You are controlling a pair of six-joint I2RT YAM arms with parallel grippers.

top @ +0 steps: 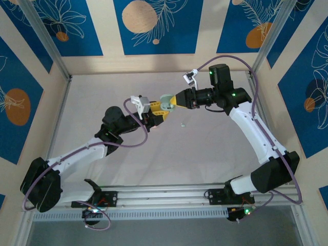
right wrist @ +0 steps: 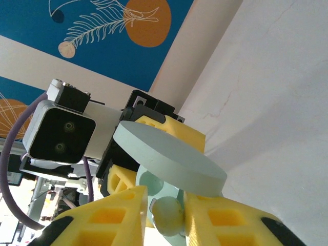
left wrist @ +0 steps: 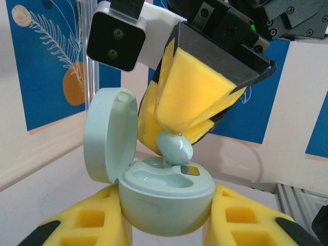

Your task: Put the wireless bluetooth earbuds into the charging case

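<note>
The charging case, pale mint and rounded, is held clear of the table by the left gripper. Its body is clamped from both sides between the yellow foam fingers, so these jaws are closed on the charging case. The lid is hinged open and stands upright at the left side of the charging case in the left wrist view.

The right gripper is positioned beside the open charging case, with its fingertips pointed mostly sideways into the opening. One earbud, pale mint, is located between those fingertips, and its lower end is in contact with the recess inside the charging case. The jaws are drawn close around the earbud. Whether it is actually clamped cannot be told, as a narrow gap appears at one side of it in the right wrist view. A small dark and gold patch is visible on the inner tray of the charging case, just beside the earbud.

A second earbud is lying on the table on the side of the charging case nearer the arm bases, apart from it and touched by neither gripper
</note>
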